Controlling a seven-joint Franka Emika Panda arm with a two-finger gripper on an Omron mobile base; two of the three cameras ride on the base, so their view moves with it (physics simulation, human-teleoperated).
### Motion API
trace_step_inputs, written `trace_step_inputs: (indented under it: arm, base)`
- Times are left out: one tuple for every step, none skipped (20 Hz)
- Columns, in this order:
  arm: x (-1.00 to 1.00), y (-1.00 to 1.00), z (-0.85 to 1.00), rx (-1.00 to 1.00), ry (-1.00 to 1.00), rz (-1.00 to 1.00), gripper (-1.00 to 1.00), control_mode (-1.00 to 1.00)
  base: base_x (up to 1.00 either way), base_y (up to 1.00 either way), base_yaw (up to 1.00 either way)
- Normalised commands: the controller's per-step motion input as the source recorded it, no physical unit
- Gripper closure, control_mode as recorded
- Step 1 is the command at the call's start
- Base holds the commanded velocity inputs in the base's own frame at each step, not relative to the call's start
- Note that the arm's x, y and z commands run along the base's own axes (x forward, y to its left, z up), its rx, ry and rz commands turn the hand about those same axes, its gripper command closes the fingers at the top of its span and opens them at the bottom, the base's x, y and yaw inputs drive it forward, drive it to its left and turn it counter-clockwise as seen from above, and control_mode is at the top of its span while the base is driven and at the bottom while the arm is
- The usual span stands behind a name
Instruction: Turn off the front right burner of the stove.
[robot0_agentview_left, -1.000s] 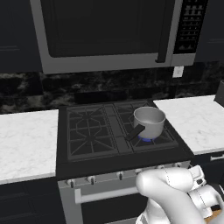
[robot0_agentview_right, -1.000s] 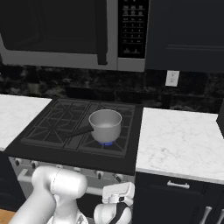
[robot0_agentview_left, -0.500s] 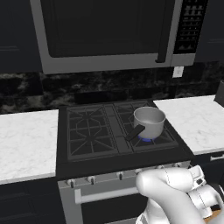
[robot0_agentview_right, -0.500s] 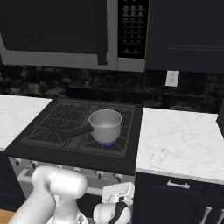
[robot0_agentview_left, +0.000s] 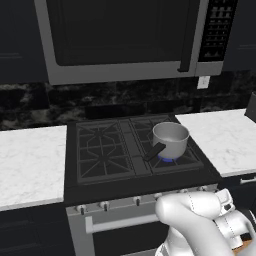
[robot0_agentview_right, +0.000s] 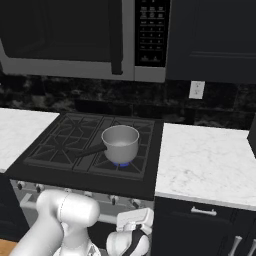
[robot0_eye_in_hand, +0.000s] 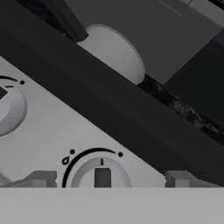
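The black stove stands in front of me. On its front right burner sits a steel saucepan, with a blue flame showing beneath it. In the hand view a silver knob with a dark pointer lies straight ahead on the steel front panel. My gripper is open, one fingertip on each side of that knob and apart from it. A second knob sits to the left. In the right base view the hand hangs low against the stove front.
A large steel-framed microwave hangs above the cooktop. White marble counters flank the stove on the left and right. The bar-shaped oven handle runs below the knob row. Dark cabinets stand to the right.
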Motion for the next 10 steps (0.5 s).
trace_step_inputs:
  arm:
    - [0.0, 0.0, -0.56, -0.1, 0.0, 0.02, -1.0, -1.0]
    - [0.0, 0.0, -0.55, -0.08, -0.02, 0.01, -1.0, -1.0]
    - [0.0, 0.0, -0.4, -0.03, -0.04, 0.01, -1.0, -1.0]
    - [0.0, 0.0, -0.32, -0.03, -0.04, 0.01, -1.0, -1.0]
    - [0.0, 0.0, -0.23, -0.01, -0.05, 0.0, -1.0, -1.0]
    - [0.0, 0.0, -0.37, -0.07, -0.07, 0.02, -1.0, -1.0]
    - [-0.36, 0.0, -0.89, -0.16, -0.04, 0.06, -1.0, -1.0]
    - [-0.59, 0.0, -0.92, -0.14, -0.03, 0.08, -1.0, -1.0]
    - [-0.44, 0.0, -0.55, -0.07, -0.11, 0.05, -1.0, -1.0]
    - [-0.16, 0.0, -0.24, 0.0, -0.11, 0.03, -1.0, -1.0]
  base:
    - [0.0, 0.0, 0.0]
    - [0.0, 0.0, 0.0]
    - [0.0, 0.0, 0.0]
    - [0.0, 0.0, 0.0]
    - [0.0, 0.0, 0.0]
    - [0.0, 0.0, 0.0]
    - [0.0, 0.0, 0.0]
    - [0.0, 0.0, 0.0]
    - [0.0, 0.0, 0.0]
    - [0.0, 0.0, 0.0]
